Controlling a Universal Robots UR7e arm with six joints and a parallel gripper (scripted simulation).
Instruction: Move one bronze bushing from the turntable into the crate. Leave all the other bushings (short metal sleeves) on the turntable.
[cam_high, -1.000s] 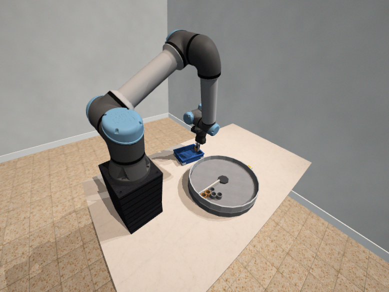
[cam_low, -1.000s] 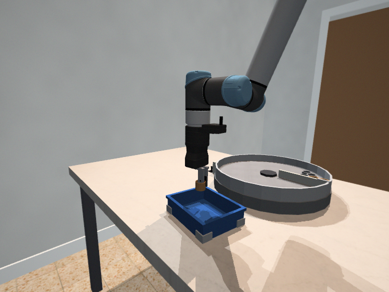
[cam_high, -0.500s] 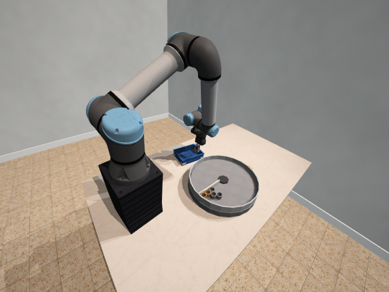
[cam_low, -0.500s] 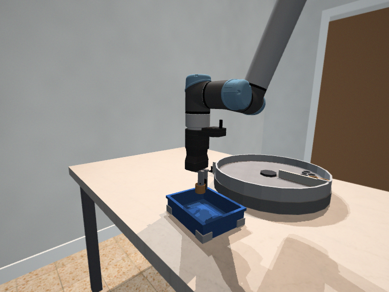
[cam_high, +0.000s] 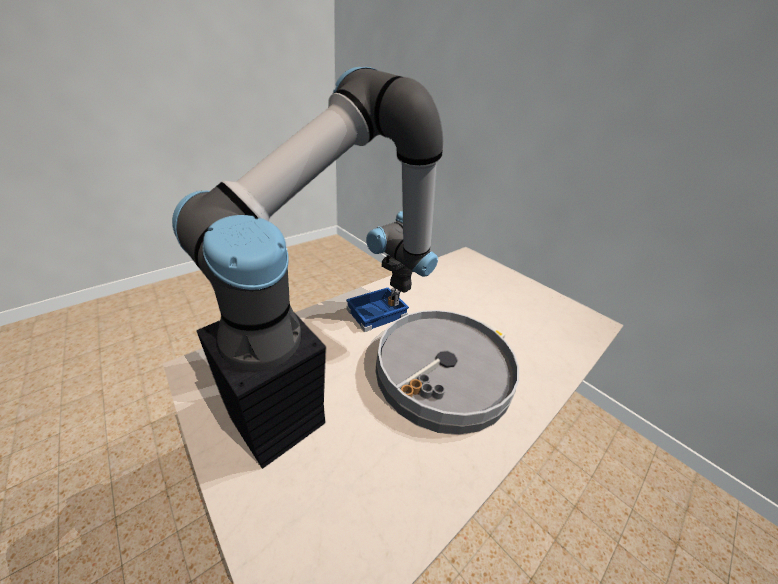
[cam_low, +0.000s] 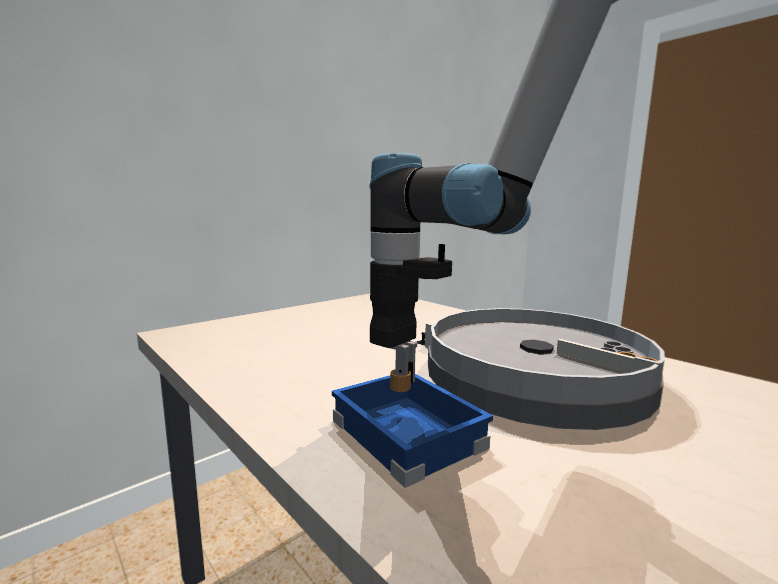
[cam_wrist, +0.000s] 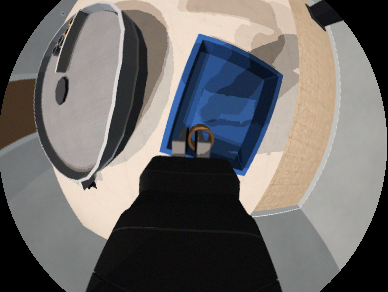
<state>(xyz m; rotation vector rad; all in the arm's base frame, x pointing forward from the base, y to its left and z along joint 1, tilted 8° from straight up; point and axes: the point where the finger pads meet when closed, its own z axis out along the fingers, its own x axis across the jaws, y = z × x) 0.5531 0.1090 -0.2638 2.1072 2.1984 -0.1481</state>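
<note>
My gripper (cam_low: 402, 367) is shut on a bronze bushing (cam_low: 400, 380) and holds it upright just above the far edge of the blue crate (cam_low: 411, 425). In the wrist view the bushing (cam_wrist: 198, 138) shows as an orange ring between the fingers, over the near end of the crate (cam_wrist: 222, 102). The round grey turntable (cam_high: 447, 368) lies to the right of the crate (cam_high: 375, 308). On it, two bronze bushings (cam_high: 410, 386) and several dark grey bushings (cam_high: 431, 389) sit together by a cream bar near the rim.
The robot's black base (cam_high: 263, 392) stands on the table left of the turntable. The turntable's raised rim (cam_low: 540, 377) is close to the crate's right side. The table edge (cam_low: 251, 433) runs just left of the crate.
</note>
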